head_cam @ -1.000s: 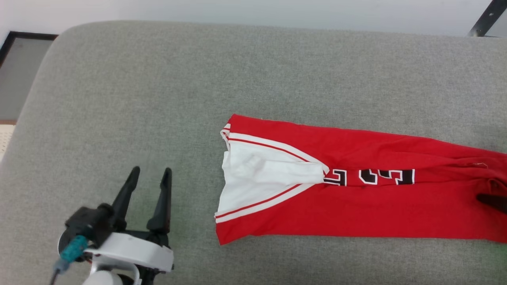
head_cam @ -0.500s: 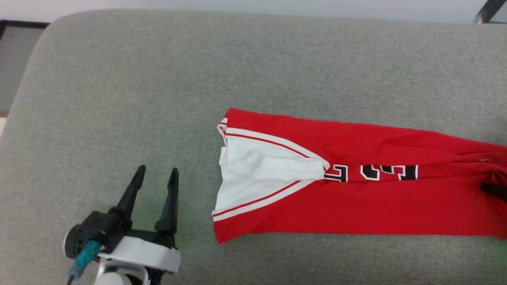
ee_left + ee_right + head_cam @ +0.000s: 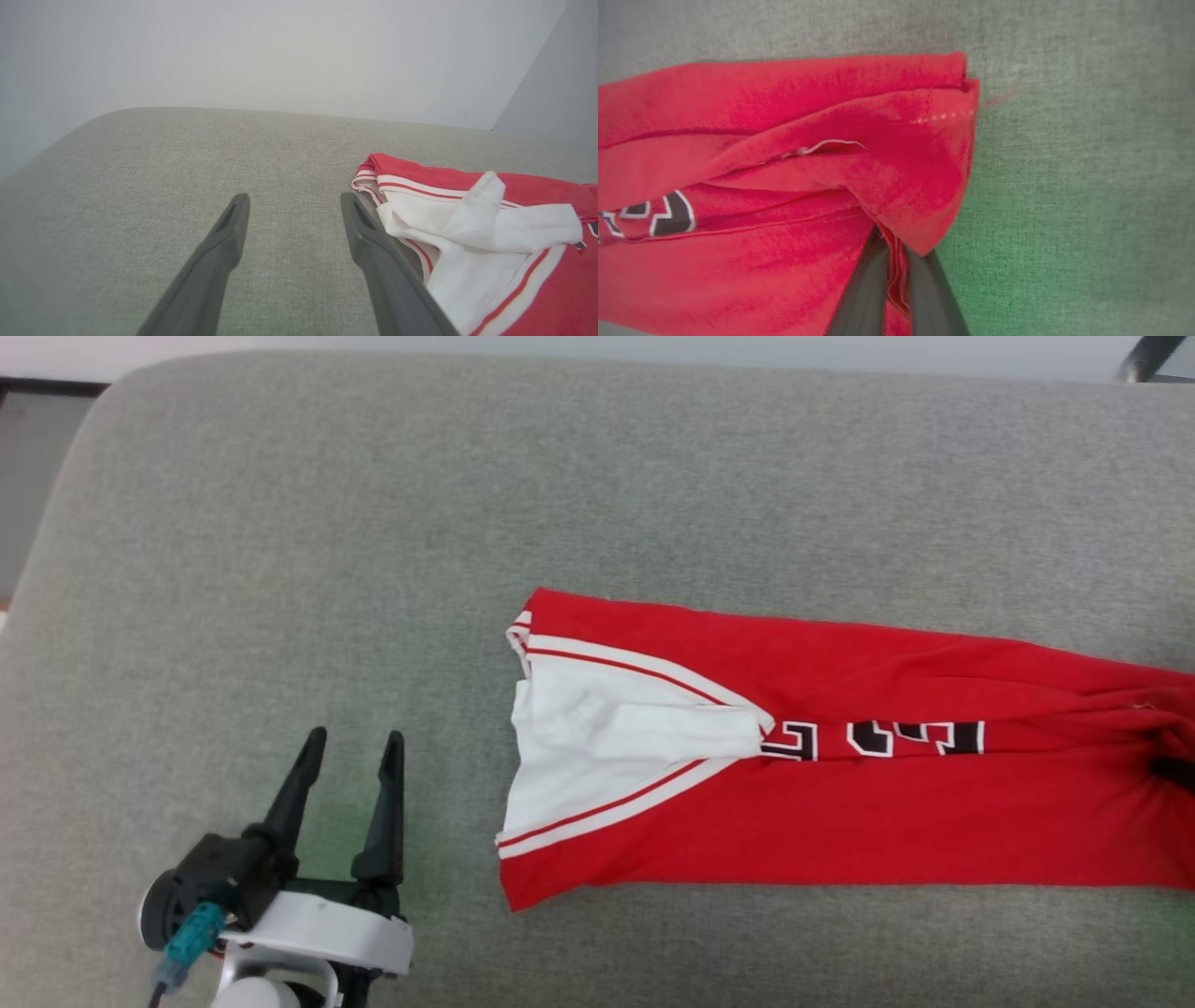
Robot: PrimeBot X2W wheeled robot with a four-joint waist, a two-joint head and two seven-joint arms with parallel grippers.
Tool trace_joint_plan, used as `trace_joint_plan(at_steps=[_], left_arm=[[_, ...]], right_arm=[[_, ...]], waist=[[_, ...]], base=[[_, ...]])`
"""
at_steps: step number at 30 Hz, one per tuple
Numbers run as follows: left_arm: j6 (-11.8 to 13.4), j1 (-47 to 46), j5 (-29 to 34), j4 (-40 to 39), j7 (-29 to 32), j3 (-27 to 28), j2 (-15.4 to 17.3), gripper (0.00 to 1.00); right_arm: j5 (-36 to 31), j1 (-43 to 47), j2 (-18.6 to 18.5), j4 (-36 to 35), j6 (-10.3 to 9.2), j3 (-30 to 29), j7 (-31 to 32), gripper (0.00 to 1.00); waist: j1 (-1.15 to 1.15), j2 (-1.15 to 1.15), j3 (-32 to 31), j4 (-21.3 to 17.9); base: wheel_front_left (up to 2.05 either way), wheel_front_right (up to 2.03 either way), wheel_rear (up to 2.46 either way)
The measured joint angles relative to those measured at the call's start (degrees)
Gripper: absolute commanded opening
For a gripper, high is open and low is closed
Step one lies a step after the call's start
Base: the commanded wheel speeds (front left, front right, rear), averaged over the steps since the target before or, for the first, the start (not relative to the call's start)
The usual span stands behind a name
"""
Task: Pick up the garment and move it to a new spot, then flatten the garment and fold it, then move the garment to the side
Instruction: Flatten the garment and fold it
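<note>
From the head, the garment [image 3: 840, 821] lies long and flat on the grey cushion [image 3: 373, 523], from the middle out to the right edge. The left gripper [image 3: 357, 735] sits low on the left near the white end, its fingers spread apart, holding nothing.

From the left wrist, the left gripper [image 3: 295, 196] is spread wide over the grey cushion [image 3: 140, 154]. The garment [image 3: 490, 233] lies just beside one finger.

From the right wrist, the right gripper [image 3: 896, 242] is pinched tight on a red fold of the garment [image 3: 761, 116].
</note>
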Motion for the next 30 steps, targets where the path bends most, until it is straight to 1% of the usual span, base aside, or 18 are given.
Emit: trace_joint_plan(at_steps=[5,7,13,17,20,24,28,30], left_arm=[[-0.41,0.34,0.55,-0.11,0.00,1.57,-0.10,1.00],[-0.59,0.43,0.90,-0.25,0.00,1.98,0.01,1.00],[-0.87,0.60,1.25,-0.56,0.00,3.08,0.64,1.00],[-0.89,0.79,1.35,-0.86,0.00,3.53,0.81,1.00],[-0.99,1.12,1.41,-0.65,0.00,3.68,0.78,1.00],[-1.05,1.19,1.49,-0.09,0.00,3.46,0.46,1.00],[-1.05,1.48,1.53,0.40,0.00,3.23,-0.04,1.00],[-1.05,1.73,1.57,0.64,0.00,3.33,-0.26,1.00]], right_arm=[[0.57,-0.27,0.08,-0.32,0.00,-1.44,-1.47,0.00],[0.57,-0.61,-0.42,-0.60,0.00,-2.61,-2.05,0.00],[-0.15,-0.69,-3.11,-1.86,0.00,-6.17,-3.31,0.00],[-0.88,0.05,-5.64,-2.30,0.00,-9.17,-4.58,0.00],[-0.73,0.55,-6.44,-2.23,0.00,-9.80,-5.39,0.00],[1.57,1.20,-6.94,-2.63,0.00,-6.93,-6.33,0.00],[5.47,1.52,-7.42,-4.48,0.00,-1.37,-7.86,0.00],[8.55,1.47,-7.65,-6.30,0.00,1.38,-8.01,0.00]], waist=[[0.00,0.00,-0.35,-1.34],[0.00,0.00,-0.32,-1.93],[0.00,0.00,0.37,-3.50],[0.00,0.00,0.89,-4.41],[0.00,0.00,0.96,-5.12],[0.00,0.00,0.27,-5.86],[0.00,0.00,-1.08,-6.31],[0.00,0.00,-1.89,-6.47]], base=[[0.00,0.00,0.00],[0.00,0.00,0.00],[0.00,0.00,0.00],[0.00,0.00,0.00],[0.00,0.00,0.00],[0.00,0.00,0.00],[0.00,0.00,0.00],[0.00,0.00,0.00]])
